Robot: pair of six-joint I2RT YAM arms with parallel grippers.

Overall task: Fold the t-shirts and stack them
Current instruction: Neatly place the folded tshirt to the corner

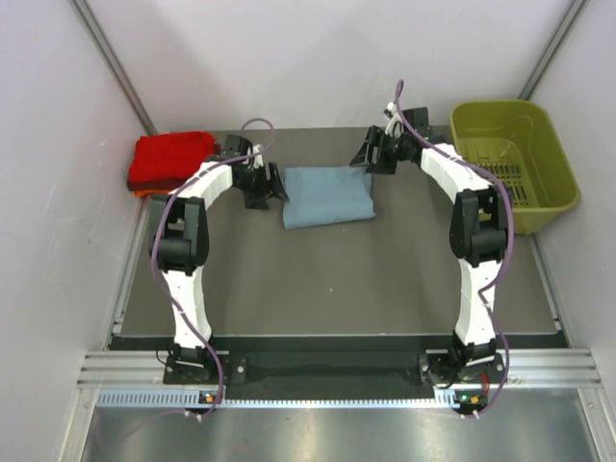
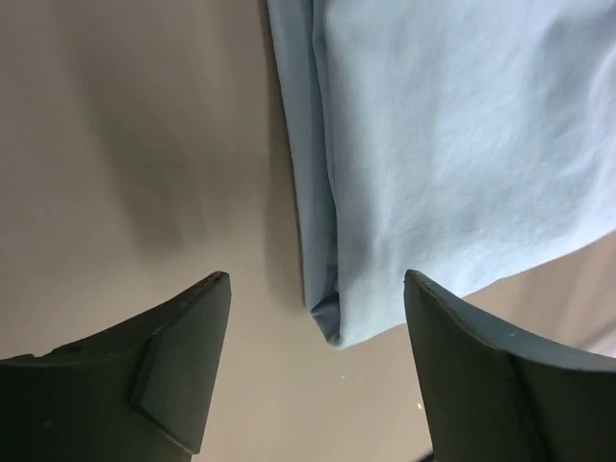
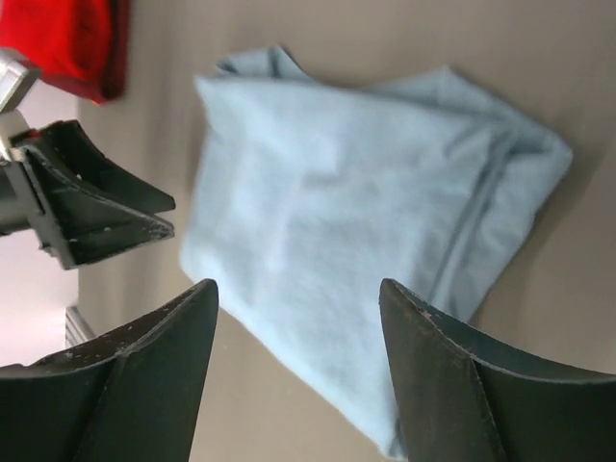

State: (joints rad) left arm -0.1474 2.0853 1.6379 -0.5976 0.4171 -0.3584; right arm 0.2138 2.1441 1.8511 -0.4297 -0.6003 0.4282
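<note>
A dusty grey-blue t-shirt (image 1: 327,195) lies folded into a rectangle at the back middle of the dark table. My left gripper (image 1: 272,188) hovers at its left edge, open, holding nothing. In the left wrist view the t-shirt's folded corner (image 2: 332,322) sits between the spread fingers (image 2: 183,356), apart from both. My right gripper (image 1: 371,159) is above the t-shirt's back right corner, also open and empty. From the right wrist the grey-blue t-shirt (image 3: 366,212) fills the view beyond the gripper (image 3: 298,284). Folded red t-shirts (image 1: 171,159) are stacked at the back left.
An olive-green plastic basket (image 1: 515,164) stands at the back right, on the table at its right edge. An orange edge (image 1: 144,192) shows under the red stack. White walls close in on both sides. The left gripper (image 3: 96,207) appears in the right wrist view, near the red stack (image 3: 67,38).
</note>
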